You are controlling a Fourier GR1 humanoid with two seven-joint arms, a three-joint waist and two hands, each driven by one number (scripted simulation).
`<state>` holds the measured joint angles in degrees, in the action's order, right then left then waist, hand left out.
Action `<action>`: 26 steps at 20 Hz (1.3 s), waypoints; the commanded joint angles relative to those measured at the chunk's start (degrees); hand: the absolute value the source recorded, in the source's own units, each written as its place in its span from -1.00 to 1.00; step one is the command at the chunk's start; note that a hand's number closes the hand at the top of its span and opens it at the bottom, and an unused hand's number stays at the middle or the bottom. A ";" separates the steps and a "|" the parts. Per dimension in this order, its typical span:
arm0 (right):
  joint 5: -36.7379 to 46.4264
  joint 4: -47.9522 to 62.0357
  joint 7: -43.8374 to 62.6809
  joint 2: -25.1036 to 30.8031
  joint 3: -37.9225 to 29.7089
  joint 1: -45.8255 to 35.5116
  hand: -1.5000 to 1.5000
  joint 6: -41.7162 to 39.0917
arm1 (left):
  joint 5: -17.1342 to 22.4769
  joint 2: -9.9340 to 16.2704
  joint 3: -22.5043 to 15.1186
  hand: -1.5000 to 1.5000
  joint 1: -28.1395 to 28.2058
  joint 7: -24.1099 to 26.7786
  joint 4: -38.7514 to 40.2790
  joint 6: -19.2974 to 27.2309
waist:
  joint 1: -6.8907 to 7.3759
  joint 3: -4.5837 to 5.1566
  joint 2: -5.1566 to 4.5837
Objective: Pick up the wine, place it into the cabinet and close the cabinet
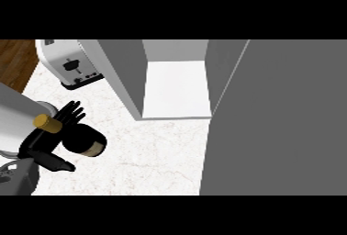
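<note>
Your view's right half is filled by the grey open cabinet door (278, 119), closest to you. Beyond it, the cabinet (177, 87) stands open, its white shelf bare. Far left you see the toaster (71, 64). At near left, your left hand (58, 133) is open beside the wine (82, 140), over the marble counter (149, 156).

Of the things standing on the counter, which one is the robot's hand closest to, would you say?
The dark wine bottle with the cork, right beside the left hand; the toaster stands farther back.

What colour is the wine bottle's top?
Yellowish tan cap on the dark wine bottle, head view.
</note>
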<state>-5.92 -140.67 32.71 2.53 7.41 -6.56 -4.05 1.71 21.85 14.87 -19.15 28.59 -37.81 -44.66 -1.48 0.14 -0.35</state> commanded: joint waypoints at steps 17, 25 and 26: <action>-2.33 -4.77 1.72 -0.23 0.94 1.17 -1.00 -0.76 | -0.77 -2.14 -4.71 -1.00 -2.98 14.24 14.33 -7.86 | -0.99 0.19 -0.18; -1.34 -3.08 0.00 -0.77 1.16 3.22 -1.00 -1.15 | -0.20 -2.50 -6.35 -1.00 -3.83 15.94 14.38 -8.55 | -0.46 0.10 -0.07; -2.91 -3.90 1.28 0.45 -0.64 0.90 -1.00 -1.48 | -0.73 -2.17 -7.14 -1.00 -2.58 17.30 13.69 -9.02 | -0.25 0.12 -0.05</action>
<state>-5.96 -140.63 32.58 2.34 7.82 -6.10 -5.21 1.24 19.17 8.67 -22.67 36.73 -24.60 -42.67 -1.96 0.25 -0.46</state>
